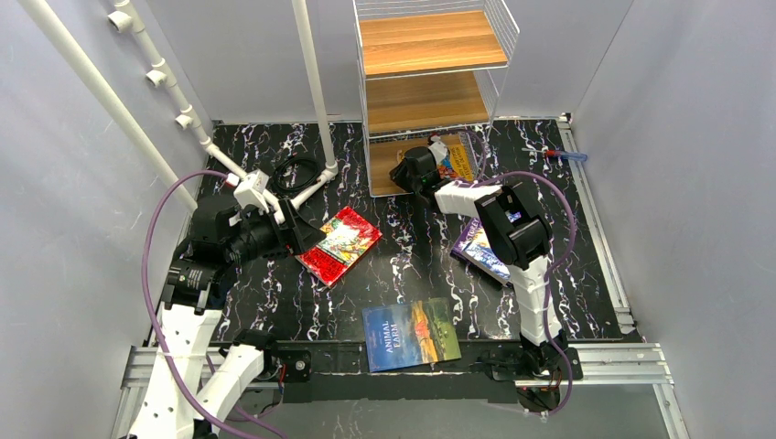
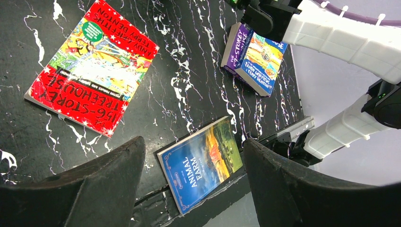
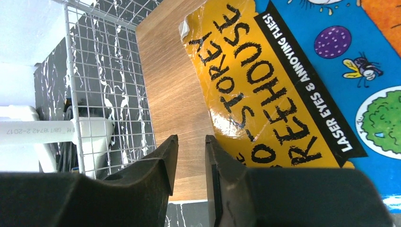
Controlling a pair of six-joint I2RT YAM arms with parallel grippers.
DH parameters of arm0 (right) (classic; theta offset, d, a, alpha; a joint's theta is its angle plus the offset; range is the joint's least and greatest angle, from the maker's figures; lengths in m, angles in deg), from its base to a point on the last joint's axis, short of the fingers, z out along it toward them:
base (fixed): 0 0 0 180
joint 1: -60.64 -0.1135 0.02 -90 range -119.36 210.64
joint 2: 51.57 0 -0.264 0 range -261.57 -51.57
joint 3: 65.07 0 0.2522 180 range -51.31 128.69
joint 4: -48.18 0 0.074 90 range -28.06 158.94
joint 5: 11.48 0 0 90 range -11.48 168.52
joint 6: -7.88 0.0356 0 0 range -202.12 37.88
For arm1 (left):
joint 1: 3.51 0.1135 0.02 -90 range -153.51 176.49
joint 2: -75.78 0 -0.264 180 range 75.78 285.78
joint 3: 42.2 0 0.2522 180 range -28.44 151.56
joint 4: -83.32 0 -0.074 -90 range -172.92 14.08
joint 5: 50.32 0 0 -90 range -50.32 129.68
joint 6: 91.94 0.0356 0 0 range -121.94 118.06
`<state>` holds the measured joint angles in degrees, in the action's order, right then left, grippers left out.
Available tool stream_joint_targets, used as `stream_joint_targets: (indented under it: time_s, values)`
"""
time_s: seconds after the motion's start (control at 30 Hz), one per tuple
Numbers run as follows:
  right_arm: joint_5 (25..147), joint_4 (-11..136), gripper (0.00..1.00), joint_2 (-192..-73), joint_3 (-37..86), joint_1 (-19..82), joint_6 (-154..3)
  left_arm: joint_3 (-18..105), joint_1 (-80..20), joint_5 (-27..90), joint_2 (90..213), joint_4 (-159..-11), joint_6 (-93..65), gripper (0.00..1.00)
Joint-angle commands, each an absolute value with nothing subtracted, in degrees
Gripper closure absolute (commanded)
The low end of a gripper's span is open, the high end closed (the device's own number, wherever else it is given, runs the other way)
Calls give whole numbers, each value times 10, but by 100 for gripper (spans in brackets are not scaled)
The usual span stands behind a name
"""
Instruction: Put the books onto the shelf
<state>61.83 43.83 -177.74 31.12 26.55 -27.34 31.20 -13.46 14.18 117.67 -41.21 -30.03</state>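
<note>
A blue cartoon-cover book (image 3: 302,80) lies flat on the bottom board (image 3: 175,94) of the white wire shelf (image 1: 430,41). My right gripper (image 3: 191,137) hovers at that board's front edge, jaws a narrow gap apart with only bare wood between them; its right finger is beside the book's yellow corner. In the top view this gripper (image 1: 409,174) reaches into the bottom tier beside the blue book (image 1: 455,160). The red book (image 1: 340,244), the Animal Farm book (image 1: 410,335) and the purple book (image 1: 480,249) lie on the black table. My left gripper (image 2: 194,141) hangs open and empty by the red book.
A white pipe frame (image 1: 316,82) and a black cable coil (image 1: 297,169) stand left of the shelf. The shelf's wire mesh wall (image 3: 108,71) is left of my right fingers. A small red and blue tool (image 1: 554,154) lies at the back right. Grey walls close in both sides.
</note>
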Motion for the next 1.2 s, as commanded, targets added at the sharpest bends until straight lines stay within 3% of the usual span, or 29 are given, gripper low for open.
stream_joint_targets:
  time_s: [0.0, 0.53, 0.8, 1.03, 1.17]
  values:
    - [624, 409, 61, -1738, 297, 272, -300, 330, -134, 138, 1171, -401, -295, 26]
    - [729, 404, 45, -1443, 31, 267, -380, 289, -134, 169, 1165, -403, -306, 26]
    - [715, 436, 37, -1295, -139, 221, -372, 240, -134, 434, 1228, -307, -389, 27]
    - [710, 457, 35, -1238, -183, 217, -373, 115, -134, 432, 1228, -446, -455, 35]
    - [722, 466, 35, -1236, -180, 217, -381, 54, -134, 425, 1221, -557, -486, 30]
